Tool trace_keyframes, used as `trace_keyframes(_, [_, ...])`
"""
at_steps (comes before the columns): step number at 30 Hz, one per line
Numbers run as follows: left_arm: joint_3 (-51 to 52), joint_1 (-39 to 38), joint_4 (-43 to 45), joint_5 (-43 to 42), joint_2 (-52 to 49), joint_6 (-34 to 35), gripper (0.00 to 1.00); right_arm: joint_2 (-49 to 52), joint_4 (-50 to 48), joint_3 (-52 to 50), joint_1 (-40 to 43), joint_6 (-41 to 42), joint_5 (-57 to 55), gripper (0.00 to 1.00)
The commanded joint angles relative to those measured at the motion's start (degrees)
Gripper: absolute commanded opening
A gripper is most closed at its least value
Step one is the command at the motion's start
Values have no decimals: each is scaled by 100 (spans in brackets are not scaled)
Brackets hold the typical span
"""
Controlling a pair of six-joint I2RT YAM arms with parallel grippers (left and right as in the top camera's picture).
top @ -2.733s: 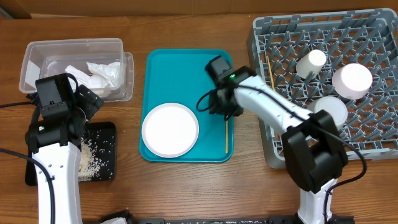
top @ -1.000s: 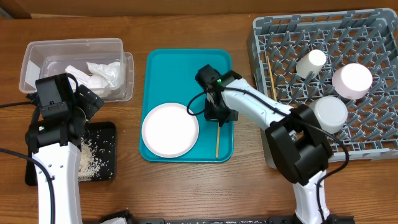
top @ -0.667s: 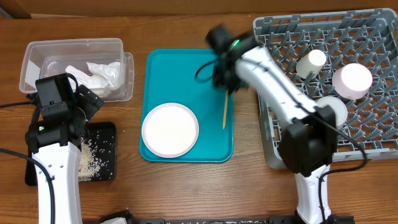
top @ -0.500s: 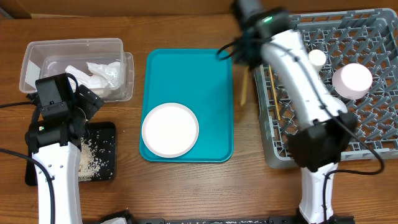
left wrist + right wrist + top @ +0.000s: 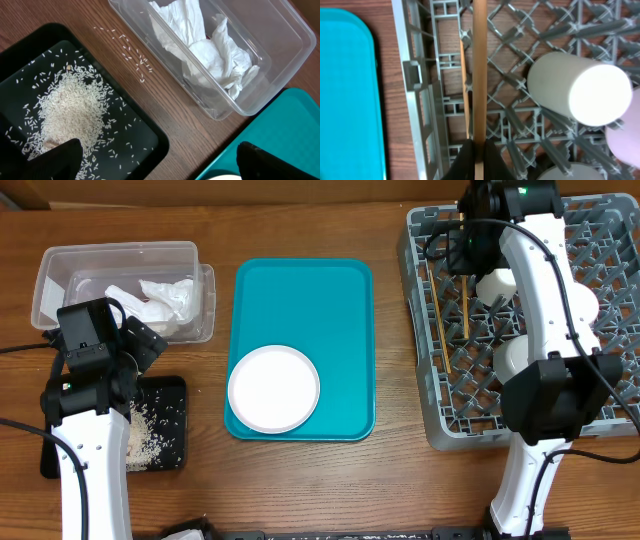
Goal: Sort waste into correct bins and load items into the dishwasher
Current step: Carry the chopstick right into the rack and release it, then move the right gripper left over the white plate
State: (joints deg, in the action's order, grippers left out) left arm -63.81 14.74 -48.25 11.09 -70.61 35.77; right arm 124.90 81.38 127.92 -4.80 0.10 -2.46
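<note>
Wooden and thin, a chopstick [image 5: 479, 75] is pinched by the closed right gripper [image 5: 479, 156] and held out flat over the far-left part of the grey dish rack [image 5: 440, 420]. It runs far to near, parallel to a second chopstick [image 5: 465, 85] that already lies in the rack just to its left. That alignment looks deliberate, so the pair can end up side by side in the same lane of the lattice rather than across the pegs. To the right of them a white cup [image 5: 577, 95] lies on its side, with the edge of a pink bowl [image 5: 626, 147] beyond it.

The left gripper [image 5: 161, 159] hangs with its fingers spread wide and holds nothing. It is over the bare wood between the black tray [image 5: 145, 135] and the clear tub [image 5: 50, 265], well apart from the rack. Rice [image 5: 70, 107] is heaped in the black tray and crumpled napkins [image 5: 210, 50] fill the tub, kept separate as food scraps and paper. A few stray grains [image 5: 130, 50] lie on the wood between them.

The white plate [image 5: 273, 388] sits on the near-left of the teal tray [image 5: 300, 300], not yet loaded. It is probably the next item for the rack.
</note>
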Motion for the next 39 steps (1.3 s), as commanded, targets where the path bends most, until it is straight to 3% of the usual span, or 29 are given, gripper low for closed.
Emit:
trace_keyframes(1, [-85,20,4,-22,55,-109,100,-59,-219,-321,39,-205,568,4])
trace_keyframes(4, [-85,20,7,-22,55,-109,100,-59,-356,-533,33,-205,822,7])
trace_keyframes(10, [-85,20,7,-22,52,-109,100,-59,-354,-623,0,-85,820,31])
trace_keyframes(13, [-85,17,7,-28,55,-107,100,-59,-258,-601,0,378,846,31])
trace_keyframes(16, [-85,20,7,-22,55,-109,100,-90,-87,-525,-2,487,1309,24])
trace_keyframes(22, [-85,17,7,-22,55,-109,100,-334,57,-413,-138,485,2656,28])
trace_keyframes(26, [-85,15,4,-24,55,-109,100,-404,63,-413,-417,487,3268,42])
trace_keyframes(27, [-85,15,4,-22,55,-109,100,-404,83,-415,-531,487,3353,52])
trace_keyframes(30, [-85,15,7,-22,52,-109,100,-396,98,-426,-916,538,3364,99])
trace_keyframes(39, [-85,15,7,-24,55,-109,100,-393,-876,-861,-2367,1325,2343,100])
